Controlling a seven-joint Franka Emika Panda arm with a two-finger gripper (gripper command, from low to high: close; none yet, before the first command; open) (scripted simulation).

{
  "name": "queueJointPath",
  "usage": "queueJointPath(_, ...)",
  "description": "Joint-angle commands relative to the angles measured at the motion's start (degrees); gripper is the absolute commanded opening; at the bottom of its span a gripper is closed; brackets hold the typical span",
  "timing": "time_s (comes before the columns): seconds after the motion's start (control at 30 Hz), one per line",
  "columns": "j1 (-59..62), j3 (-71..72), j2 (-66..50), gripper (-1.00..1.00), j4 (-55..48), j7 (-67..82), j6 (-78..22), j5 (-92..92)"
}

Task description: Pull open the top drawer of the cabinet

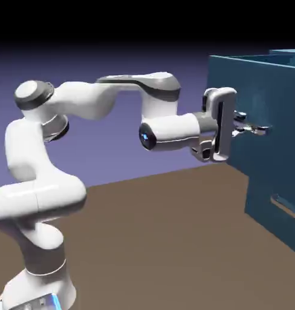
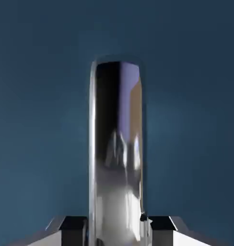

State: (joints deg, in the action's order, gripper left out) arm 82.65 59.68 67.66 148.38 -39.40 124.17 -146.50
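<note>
The fingers (image 2: 117, 229) clamp either side of the shiny bar handle (image 2: 117, 144) on the top drawer (image 1: 259, 91), which seems well drawn out from the cabinet (image 1: 277, 181), so the grasp looks done and much of the pull too.

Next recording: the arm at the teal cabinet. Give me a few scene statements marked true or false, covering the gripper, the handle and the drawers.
1. The gripper is at the top drawer's handle. True.
2. In the hand view the handle lies between the two fingertips. True.
3. The gripper is at the lower drawer's handle. False: that handle sits well below it, untouched.
4. The cabinet is red. False: teal-blue.
5. The arm lies folded on the table. False: it reaches out level toward the top drawer.
</note>
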Motion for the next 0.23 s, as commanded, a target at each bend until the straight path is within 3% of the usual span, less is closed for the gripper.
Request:
queueJointPath(0.0,-1.7,-1.5,0.9,-1.0,2.1,-0.4,-0.4,1.1)
queueJointPath(0.07,-4.1,-3.8,2.4,-1.0,5.0,-0.9,-1.0,2.6)
queueJointPath(0.1,-4.1,-3.8,2.4,1.0,5.0,-0.9,-1.0,2.6)
queueJointPath(0.2,-7.6,-7.3,5.0,1.0,9.1,-1.8,-1.6,5.4)
